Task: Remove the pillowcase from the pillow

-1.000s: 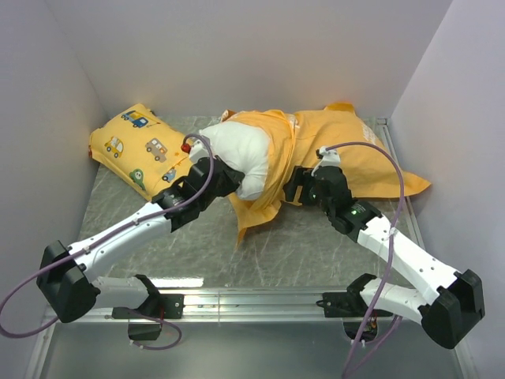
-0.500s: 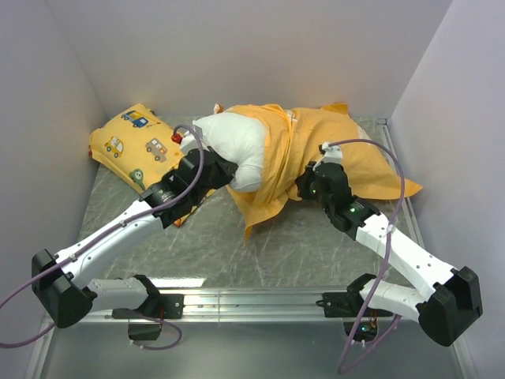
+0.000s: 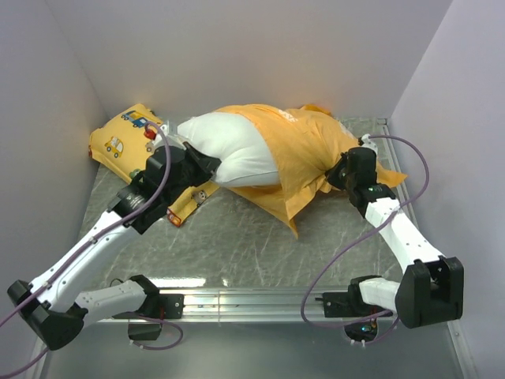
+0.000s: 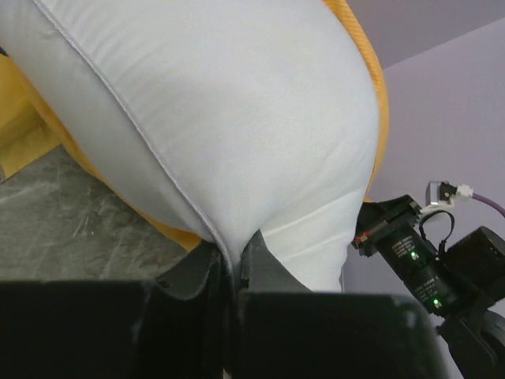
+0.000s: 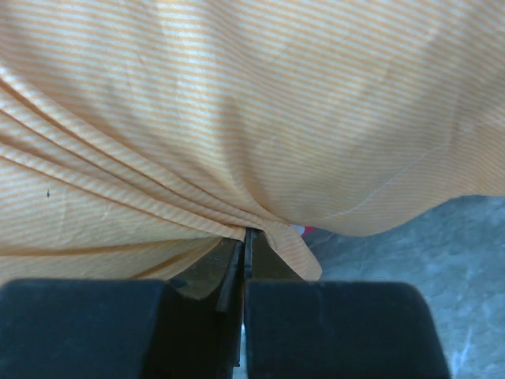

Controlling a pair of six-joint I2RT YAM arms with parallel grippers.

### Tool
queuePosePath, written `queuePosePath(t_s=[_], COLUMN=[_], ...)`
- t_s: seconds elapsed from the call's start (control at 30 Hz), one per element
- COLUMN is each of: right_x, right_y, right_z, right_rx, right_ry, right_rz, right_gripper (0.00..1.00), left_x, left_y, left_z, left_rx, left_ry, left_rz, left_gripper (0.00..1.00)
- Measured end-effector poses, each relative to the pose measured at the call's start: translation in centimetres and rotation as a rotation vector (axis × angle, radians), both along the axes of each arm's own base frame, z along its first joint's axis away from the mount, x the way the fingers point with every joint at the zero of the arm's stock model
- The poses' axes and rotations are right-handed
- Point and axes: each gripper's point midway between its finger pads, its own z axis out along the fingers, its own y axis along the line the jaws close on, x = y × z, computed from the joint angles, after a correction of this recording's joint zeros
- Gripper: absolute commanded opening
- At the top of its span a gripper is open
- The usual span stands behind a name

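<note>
At the frame's centre the orange pillowcase (image 3: 312, 150) sheathes the right half of the white pillow (image 3: 233, 150); the left half bulges out. The left gripper (image 4: 234, 257) pinches the pillow's seam, and the right gripper (image 5: 245, 237) clamps a pillowcase fold. A car-print pillow (image 3: 126, 134) crowds the upper left; bare table (image 3: 260, 245) lies below.

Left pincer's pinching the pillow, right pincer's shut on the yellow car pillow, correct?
No. The right pincer is shut on the pillowcase instead; the right wrist view shows it. The left pincer does pinch the pillow.
</note>
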Motion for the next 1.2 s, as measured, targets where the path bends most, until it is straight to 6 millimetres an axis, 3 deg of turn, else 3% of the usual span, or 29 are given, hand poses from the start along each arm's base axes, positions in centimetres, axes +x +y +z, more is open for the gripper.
queuePosePath(t_s=[0.1,0.13,0.17,0.33,0.4,0.47,0.53,0.6,0.7,0.77,0.83,0.93,1.0,1.1,1.13,1.2], right_x=[-0.4,-0.6,-0.8,-2.5,-3.2,-3.8,-4.4,-4.9,-4.7,-4.2,-3.2,-1.0,1.0,3.4,3.9,4.6], right_y=[0.9,1.2,1.4,2.6,3.7,6.2,9.1,12.1,16.2,19.0,21.4,23.0,22.8,22.0,21.6,20.7], right_z=[0.1,0.3,0.5,2.7,4.5,7.2,10.1,12.5,14.5,14.1,12.4,8.8,6.5,4.5,4.4,4.9], right_rx=[0.037,0.045,0.050,0.018,-0.008,-0.026,-0.034,-0.040,-0.072,-0.114,-0.170,-0.269,-0.343,-0.432,-0.451,-0.467], right_ry=[0.001,-0.003,-0.008,-0.062,-0.100,-0.159,-0.225,-0.274,-0.315,-0.302,-0.257,-0.161,-0.101,-0.058,-0.058,-0.067], right_rz=[0.044,0.056,0.067,0.135,0.180,0.271,0.378,0.481,0.601,0.663,0.697,0.676,0.616,0.519,0.489,0.431], right_gripper=[0.03,0.06,0.17,0.56,0.65,0.72,0.76,0.76,0.78,0.79,0.80,0.81,0.78,0.44,0.18,0.02], left_x=[-1.2,-1.7,-2.1,-4.1,-5.2,-6.6,-7.6,-8.2,-8.8,-9.0,-9.1,-9.2,-9.2,-9.2,-9.2,-9.3], left_y=[0.5,0.7,0.8,1.4,1.7,1.8,1.6,1.4,1.2,1.1,1.0,1.0,1.0,1.0,1.0,1.0], left_z=[0.0,-0.6,-1.3,-8.0,-11.5,-14.8,-16.9,-18.2,-19.5,-20.1,-20.4,-20.8,-20.7,-20.1,-19.9,-19.6], left_rx=[-0.015,-0.020,-0.021,-0.001,0.015,0.035,0.038,0.027,0.009,-0.004,-0.014,-0.024,-0.028,-0.043,-0.048,-0.056], left_ry=[-0.007,-0.004,0.003,0.091,0.146,0.207,0.244,0.263,0.284,0.291,0.297,0.304,0.301,0.285,0.280,0.273], left_rz=[-0.022,-0.031,-0.042,-0.067,-0.072,-0.088,-0.106,-0.113,-0.120,-0.120,-0.120,-0.117,-0.117,-0.117,-0.118,-0.118], left_gripper=[0.00,0.00,0.00,0.00,0.00,0.00,0.00,0.00,0.00,0.00,0.00,0.00,0.00,0.00,0.00,0.00])
